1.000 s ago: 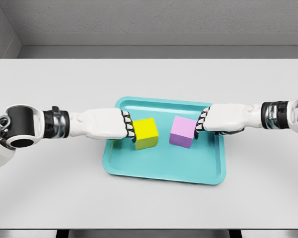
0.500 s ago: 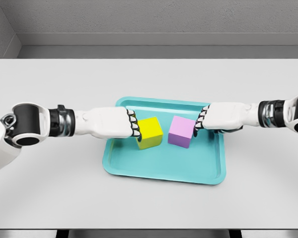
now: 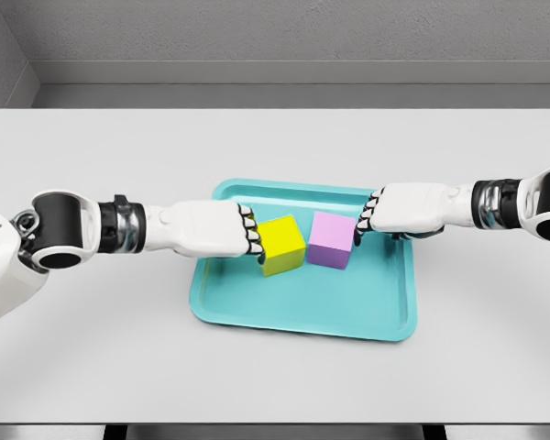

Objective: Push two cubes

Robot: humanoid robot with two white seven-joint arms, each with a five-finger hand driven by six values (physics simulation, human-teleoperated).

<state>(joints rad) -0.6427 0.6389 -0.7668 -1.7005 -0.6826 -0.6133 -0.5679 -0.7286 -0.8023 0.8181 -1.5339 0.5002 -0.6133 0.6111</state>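
A yellow cube [image 3: 283, 244] and a lilac cube [image 3: 331, 240] sit side by side in a teal tray [image 3: 298, 307], their near corners touching or almost touching. My left hand [image 3: 249, 235] comes in from the left with curled fingers; its knuckles press against the yellow cube's left face. From the right, my right hand [image 3: 364, 218] reaches in with fingers curled too, and it meets the upper right edge of the lilac cube. Neither hand grasps a cube.
The tray lies near the middle of a white table [image 3: 101, 348]. A grey wall runs along the table's far edge.
The left hand slid right and carried the yellow cube toward the lilac one. The right hand and lilac cube shifted slightly left. The gap between the cubes has closed.
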